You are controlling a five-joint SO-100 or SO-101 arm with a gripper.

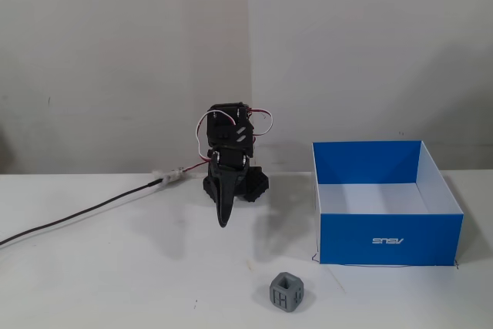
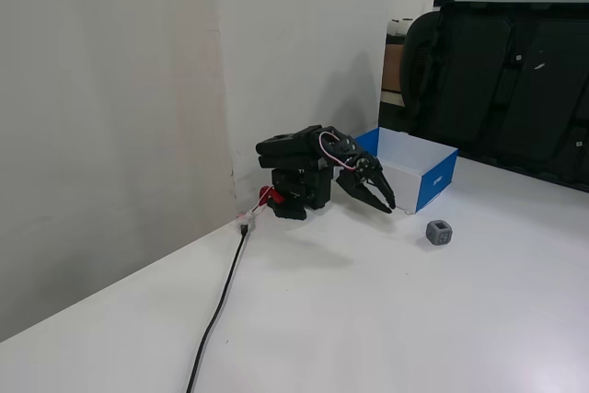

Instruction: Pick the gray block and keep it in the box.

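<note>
While folded low beside the base, well short of the box [image 1: 389,240]: fingers [image 2: 386,206] empty, slightly parted. Cube [image 1: 286,291] sitting on the bench [image 1: 115,283] just off the box's front left corner, outside it. Best reach forward, open wider, descend squarely over flat faces

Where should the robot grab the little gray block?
Probably from straight above, jaws closing on two opposite flat sides of the gray block. It stands alone on the table, clear of the box, and its rounded corners would likely slip.
</note>
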